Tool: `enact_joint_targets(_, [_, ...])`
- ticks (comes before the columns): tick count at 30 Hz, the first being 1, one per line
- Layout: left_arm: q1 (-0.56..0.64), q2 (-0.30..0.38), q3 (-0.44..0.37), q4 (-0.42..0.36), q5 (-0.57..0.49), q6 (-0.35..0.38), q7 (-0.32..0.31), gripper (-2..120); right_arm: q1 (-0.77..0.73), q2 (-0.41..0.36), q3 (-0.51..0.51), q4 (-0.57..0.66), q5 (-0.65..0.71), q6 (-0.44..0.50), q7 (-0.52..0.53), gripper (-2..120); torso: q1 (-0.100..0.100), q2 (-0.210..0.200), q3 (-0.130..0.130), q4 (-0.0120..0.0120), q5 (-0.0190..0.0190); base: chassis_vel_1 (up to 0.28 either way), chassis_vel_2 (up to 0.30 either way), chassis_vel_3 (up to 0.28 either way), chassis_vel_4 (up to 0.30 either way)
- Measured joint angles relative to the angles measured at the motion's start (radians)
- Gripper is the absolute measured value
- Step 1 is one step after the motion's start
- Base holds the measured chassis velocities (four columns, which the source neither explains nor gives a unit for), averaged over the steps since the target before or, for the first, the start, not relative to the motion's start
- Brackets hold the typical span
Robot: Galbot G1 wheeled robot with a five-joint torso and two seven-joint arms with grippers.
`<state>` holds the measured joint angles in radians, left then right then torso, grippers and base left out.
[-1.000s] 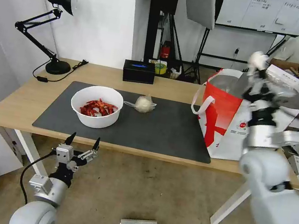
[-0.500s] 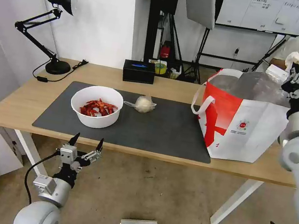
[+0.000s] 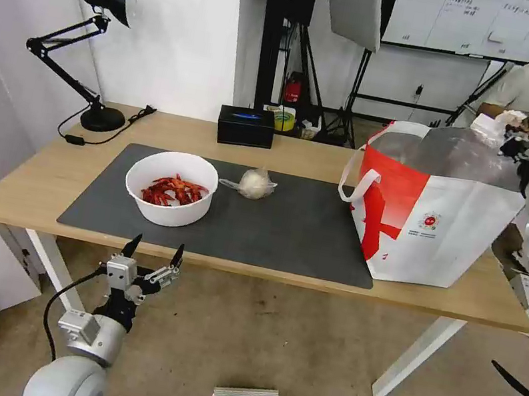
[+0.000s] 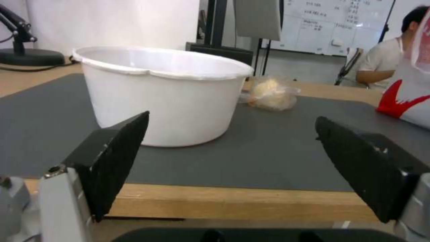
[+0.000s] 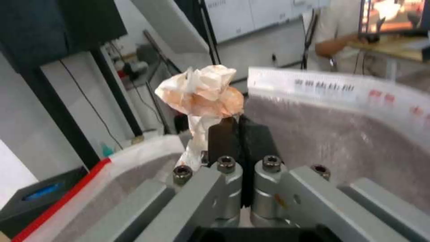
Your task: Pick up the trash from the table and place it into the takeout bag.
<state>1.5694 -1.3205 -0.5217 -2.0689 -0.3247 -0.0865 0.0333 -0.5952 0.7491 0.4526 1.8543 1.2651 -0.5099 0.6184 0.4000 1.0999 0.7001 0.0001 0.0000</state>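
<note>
Two claws show. The right claw (image 5: pixel 237 129) is pinched together on the crumpled white tissue (image 5: pixel 204 92), stained orange, held high over the far right rim of the takeout bag (image 3: pixel 434 216), whose foil-lined mouth stands open. That bag sits at the right end of the bench (image 3: pixel 38 177), partly on the dark grey mat (image 3: pixel 286 229). On the mat's left stands the white bowl (image 3: pixel 171 192) of red shells, with the knotted clear bag (image 3: pixel 255 183) just right of it. The left claw (image 3: pixel 152 252) hovers just in front of the bench's near edge, fingers (image 4: pixel 112 161) spread apart, pointing forward. A black desk lamp (image 3: pixel 97 48) stands far left.
</note>
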Motion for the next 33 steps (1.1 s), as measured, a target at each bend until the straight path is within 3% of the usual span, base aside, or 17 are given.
enact_joint_targets(6, [-0.003, 0.013, -0.001, 0.0, -0.007, -0.002, 0.003, 100, 0.024, 0.008, -0.021, -0.009, 0.075, -0.047, 0.064, 0, 0.0, 0.0, 0.0, 0.0, 0.0, 0.0, 0.0, 0.0, 0.0])
enact_joint_targets(17, [-0.01, 0.026, -0.001, 0.002, -0.014, -0.002, 0.003, 100, 0.003, 0.014, -0.009, 0.002, 0.108, -0.064, 0.104, 42, 0.0, 0.0, 0.0, 0.0, 0.0, 0.0, 0.0, 0.0, 0.0])
enact_joint_targets(22, [-0.012, 0.026, 0.002, 0.005, -0.014, -0.002, 0.003, 100, -0.003, 0.017, 0.0, 0.007, 0.121, -0.059, 0.114, 55, 0.0, 0.0, 0.0, -0.0002, 0.0, 0.0, 0.0, 0.0, 0.0])
enact_joint_targets(24, [-0.013, 0.025, 0.003, 0.006, -0.013, -0.002, 0.003, 100, 0.004, 0.027, 0.008, 0.009, 0.187, -0.017, 0.149, 68, 0.0, 0.0, 0.0, -0.0004, 0.0001, 0.0, 0.0, 0.0, 0.0])
enact_joint_targets(33, [-0.009, 0.025, 0.0, 0.006, -0.013, -0.002, 0.003, 100, 0.056, 0.098, 0.037, -0.005, 0.418, 0.165, 0.285, 97, 0.0, 0.0, 0.0, -0.0001, -0.0001, 0.0, 0.0, 0.0, 0.0])
